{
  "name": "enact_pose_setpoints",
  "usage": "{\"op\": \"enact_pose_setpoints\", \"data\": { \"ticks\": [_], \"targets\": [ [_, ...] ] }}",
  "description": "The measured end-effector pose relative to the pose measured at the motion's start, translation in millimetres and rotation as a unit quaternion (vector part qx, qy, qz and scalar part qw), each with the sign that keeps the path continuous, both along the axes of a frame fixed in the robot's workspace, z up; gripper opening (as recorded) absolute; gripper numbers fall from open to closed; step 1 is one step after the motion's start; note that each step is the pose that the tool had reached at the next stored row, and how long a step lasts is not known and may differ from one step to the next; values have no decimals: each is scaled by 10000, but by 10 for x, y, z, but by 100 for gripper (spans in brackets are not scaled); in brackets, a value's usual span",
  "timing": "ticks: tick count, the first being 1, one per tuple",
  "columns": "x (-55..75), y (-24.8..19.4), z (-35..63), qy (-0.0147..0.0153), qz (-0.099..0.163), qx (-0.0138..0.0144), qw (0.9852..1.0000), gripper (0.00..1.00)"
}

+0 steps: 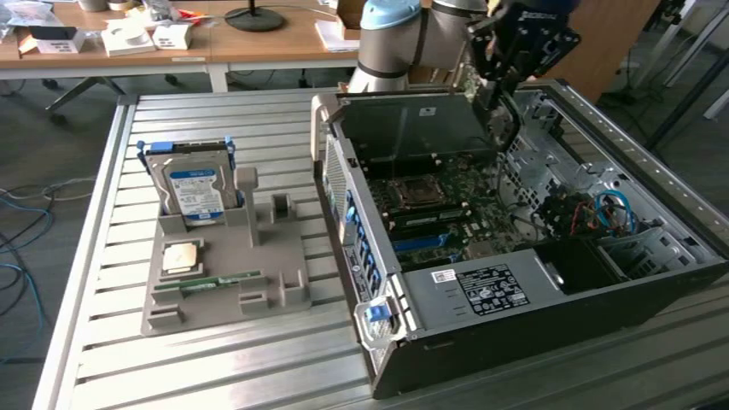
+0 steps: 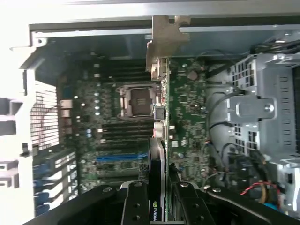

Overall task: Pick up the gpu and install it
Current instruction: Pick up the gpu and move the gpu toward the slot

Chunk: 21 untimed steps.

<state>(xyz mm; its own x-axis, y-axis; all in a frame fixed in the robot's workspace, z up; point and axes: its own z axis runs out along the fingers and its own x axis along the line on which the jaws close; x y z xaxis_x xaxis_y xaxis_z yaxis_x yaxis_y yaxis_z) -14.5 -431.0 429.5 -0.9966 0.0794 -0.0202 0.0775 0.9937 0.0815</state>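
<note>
end effector (image 2: 160,202) clamps thin dark gpu (image 2: 158,154) | silvery bracket (image 2: 162,40) | above motherboard (image 2: 187,117)

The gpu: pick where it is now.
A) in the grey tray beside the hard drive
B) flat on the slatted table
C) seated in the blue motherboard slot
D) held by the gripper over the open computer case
D: the gripper clamps the gpu edge-on over the motherboard of the open computer case.

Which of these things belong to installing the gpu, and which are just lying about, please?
Job: black gripper, shut on dark flat gpu card with silvery bracket; open dark computer case.
Lying about: blue-white labelled hard drive; narrow green memory stick; grey moulded tray.
</note>
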Motion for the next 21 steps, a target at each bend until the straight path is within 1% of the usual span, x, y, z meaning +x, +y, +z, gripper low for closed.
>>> {"op": "enact_pose_setpoints", "data": {
  "ticks": [5, 21],
  "targets": [
    [213, 1, -1, 0, 2, 10, 10000, 26],
    [234, 1, 0, 0, 6, 13, 10000, 26]
  ]
}}
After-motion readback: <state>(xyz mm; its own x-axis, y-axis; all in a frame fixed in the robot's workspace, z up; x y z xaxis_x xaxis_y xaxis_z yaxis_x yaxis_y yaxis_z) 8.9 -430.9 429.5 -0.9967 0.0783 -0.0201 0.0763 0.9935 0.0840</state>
